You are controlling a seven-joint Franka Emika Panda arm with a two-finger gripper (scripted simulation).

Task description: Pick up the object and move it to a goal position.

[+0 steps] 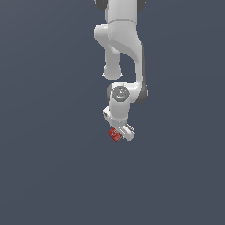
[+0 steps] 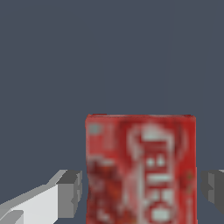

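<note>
The red box [image 2: 140, 168] with its whitish label fills the gap between the jaws, small slivers showing either side, so whether the gripper [image 1: 122, 132] pinches it is unclear.

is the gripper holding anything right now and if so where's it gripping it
Probably the red box: it sits between the gripper fingers, one at each side edge, but slight gaps show, so a firm hold cannot be told.

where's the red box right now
In the exterior view the red box sits just below centre, at the gripper on the arm's lower end. The wrist view shows it between the two fingers, with narrow gaps either side.
</note>
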